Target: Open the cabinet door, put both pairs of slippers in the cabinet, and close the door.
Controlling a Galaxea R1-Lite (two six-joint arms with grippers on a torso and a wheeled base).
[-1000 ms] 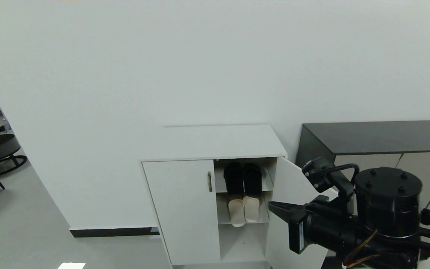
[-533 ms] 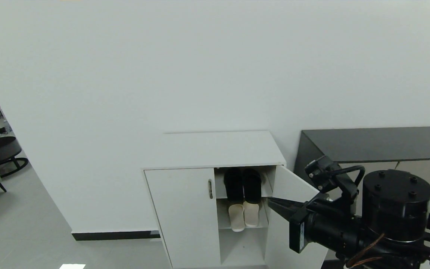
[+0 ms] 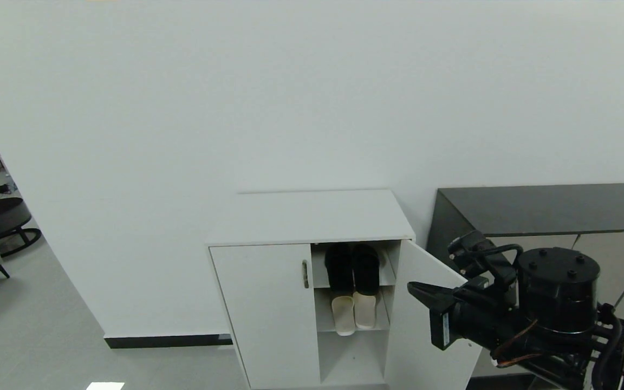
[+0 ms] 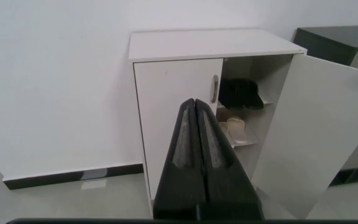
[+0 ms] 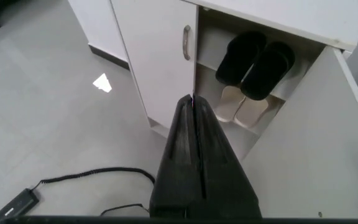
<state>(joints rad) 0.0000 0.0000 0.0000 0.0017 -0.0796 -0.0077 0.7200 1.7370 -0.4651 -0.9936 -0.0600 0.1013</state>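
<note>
The white cabinet (image 3: 312,214) stands against the wall with its left door (image 3: 266,314) shut and its right door (image 3: 426,330) swung open. A black pair of slippers (image 3: 352,266) lies on the upper shelf, a beige pair (image 3: 354,313) on the shelf below. My right gripper (image 3: 411,287) hovers shut and empty in front of the open door's inner face, pointing left. The right wrist view has its tips left of the black slippers (image 5: 260,59) and beige slippers (image 5: 241,107). My left gripper (image 4: 194,102) is shut and empty, facing the cabinet (image 4: 210,45) from farther back.
A dark sideboard (image 3: 550,201) stands right of the cabinet, just behind the open door. A black cable (image 5: 86,179) with a power brick (image 5: 14,204) lies on the floor. A round table (image 3: 0,214) sits far left. Grey floor lies open left of the cabinet.
The head camera tilted up at first, so the whole picture slid down. Since then my right gripper has drawn back to the right, away from the cabinet opening. Door and slippers are unchanged.
</note>
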